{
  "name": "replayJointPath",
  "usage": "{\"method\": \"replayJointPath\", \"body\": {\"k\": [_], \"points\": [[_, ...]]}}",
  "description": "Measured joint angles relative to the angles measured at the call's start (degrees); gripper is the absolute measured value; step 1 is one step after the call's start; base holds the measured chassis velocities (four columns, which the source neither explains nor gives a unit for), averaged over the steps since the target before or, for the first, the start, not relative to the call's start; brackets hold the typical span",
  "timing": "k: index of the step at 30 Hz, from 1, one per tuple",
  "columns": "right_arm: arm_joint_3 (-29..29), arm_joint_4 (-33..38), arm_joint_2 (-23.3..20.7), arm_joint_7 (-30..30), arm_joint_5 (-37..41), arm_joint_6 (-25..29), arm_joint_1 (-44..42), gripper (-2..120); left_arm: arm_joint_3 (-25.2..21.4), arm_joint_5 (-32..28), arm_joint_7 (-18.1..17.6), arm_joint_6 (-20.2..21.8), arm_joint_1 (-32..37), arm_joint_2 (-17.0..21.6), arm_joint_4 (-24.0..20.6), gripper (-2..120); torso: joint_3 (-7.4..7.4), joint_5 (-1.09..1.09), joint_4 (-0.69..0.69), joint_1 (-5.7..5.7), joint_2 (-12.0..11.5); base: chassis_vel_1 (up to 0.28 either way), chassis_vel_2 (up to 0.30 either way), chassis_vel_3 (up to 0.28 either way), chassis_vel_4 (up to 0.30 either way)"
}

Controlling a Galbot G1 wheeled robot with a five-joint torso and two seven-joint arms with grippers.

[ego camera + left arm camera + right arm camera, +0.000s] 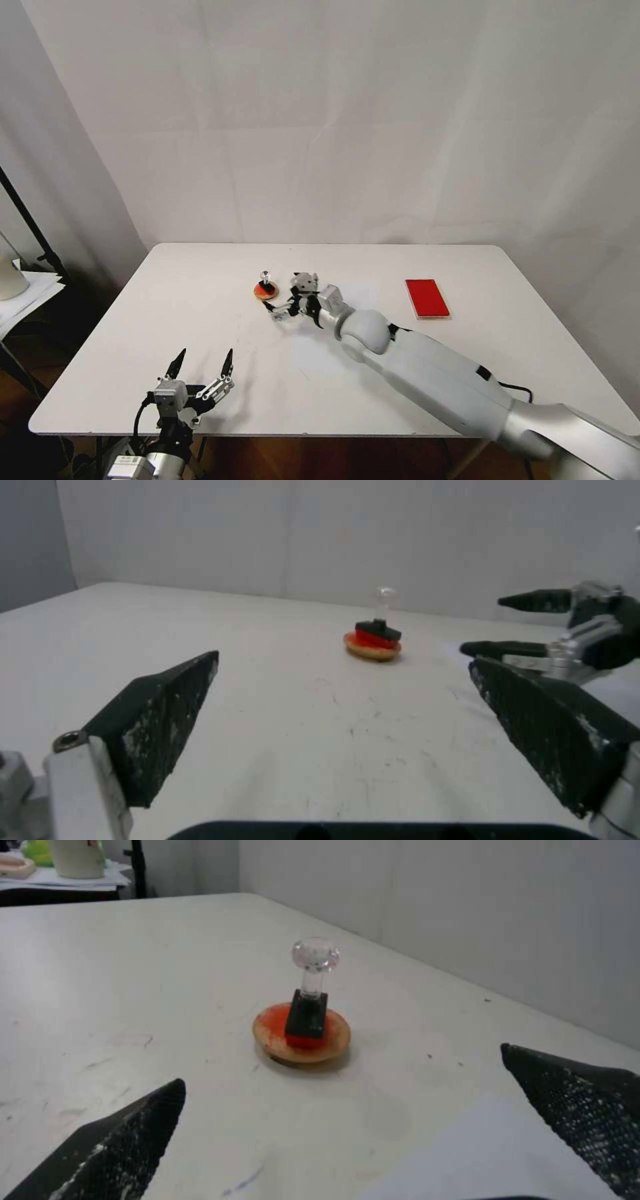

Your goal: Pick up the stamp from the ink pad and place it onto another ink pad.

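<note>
The stamp [265,280], a black block with a clear ball knob, stands upright on the small round tan-rimmed ink pad [265,291] at the table's middle back. My right gripper [285,295] is open just right of that pad, apart from the stamp, which sits ahead of its spread fingers in the right wrist view [308,1010]. The red rectangular ink pad [427,297] lies bare at the right. My left gripper [205,360] hangs open over the near-left table edge, and its wrist view shows the stamp [379,625] and round pad [372,650] farther off.
The white table [167,320] has bare room in front and to the left. A black stand [30,230] and papers [27,293] sit off its left side. White curtains close the back.
</note>
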Motion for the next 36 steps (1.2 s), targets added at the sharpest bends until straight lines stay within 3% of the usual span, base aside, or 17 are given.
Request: {"method": "replayJointPath", "body": {"k": [1,5,9,10,15,16,20,21,25,31,36], "points": [[1.1,3.8,-2.9,0.0,-1.0,0.0,-1.6,114,0.0,0.0,0.0,0.0,0.0,0.0,0.0,100,0.00,-0.02,0.01,0.00,0.0,0.000,0.000,0.000,0.000],[3.9,8.9,-7.3,0.9,-2.7,-0.1,-5.1,114,0.0,0.0,0.0,0.0,0.0,0.0,0.0,100,0.00,-0.02,0.01,0.00,0.0,0.000,0.000,0.000,0.000],[14.8,18.1,-14.5,5.4,-4.1,1.8,-16.2,111,0.0,0.0,0.0,0.0,0.0,0.0,0.0,100,0.00,-0.02,0.01,0.00,0.0,0.000,0.000,0.000,0.000],[14.8,18.1,-14.5,5.4,-4.1,1.8,-16.2,111,0.0,0.0,0.0,0.0,0.0,0.0,0.0,100,0.00,-0.02,0.01,0.00,0.0,0.000,0.000,0.000,0.000],[31.6,25.5,-17.7,9.6,-4.4,7.0,-34.8,102,0.0,0.0,0.0,0.0,0.0,0.0,0.0,100,-0.01,-0.01,0.01,-0.01,0.0,0.000,0.000,0.000,0.000],[31.6,25.5,-17.7,9.6,-4.4,7.0,-34.8,102,0.0,0.0,0.0,0.0,0.0,0.0,0.0,100,-0.01,-0.01,0.01,-0.01,0.0,0.000,0.000,0.000,0.000],[47.8,30.0,-14.0,11.5,-8.9,12.6,-52.0,100,0.0,0.0,0.0,0.0,0.0,0.0,0.0,100,-0.01,-0.01,0.01,-0.01,0.0,0.000,0.000,0.000,0.000],[47.8,30.0,-14.0,11.5,-8.9,12.6,-52.0,100,0.0,0.0,0.0,0.0,0.0,0.0,0.0,100,-0.01,-0.01,0.01,-0.01,0.0,0.000,0.000,0.000,0.000],[57.2,32.7,-7.1,12.4,-18.6,18.4,-66.1,100,0.0,0.0,0.0,0.0,0.0,0.0,0.0,100,-0.01,-0.01,0.01,-0.01,0.0,0.000,0.000,0.000,0.000],[59.7,34.1,0.3,13.5,-22.4,21.6,-76.5,100,0.0,0.0,0.0,0.0,0.0,0.0,0.0,100,-0.01,-0.02,0.00,-0.02,0.0,0.000,0.000,0.000,0.000],[60.1,35.5,2.1,13.9,-23.5,22.0,-80.2,100,0.0,0.0,0.0,0.0,0.0,0.0,0.0,100,0.00,-0.04,0.01,-0.01,0.0,0.000,0.000,0.000,0.000]]}}
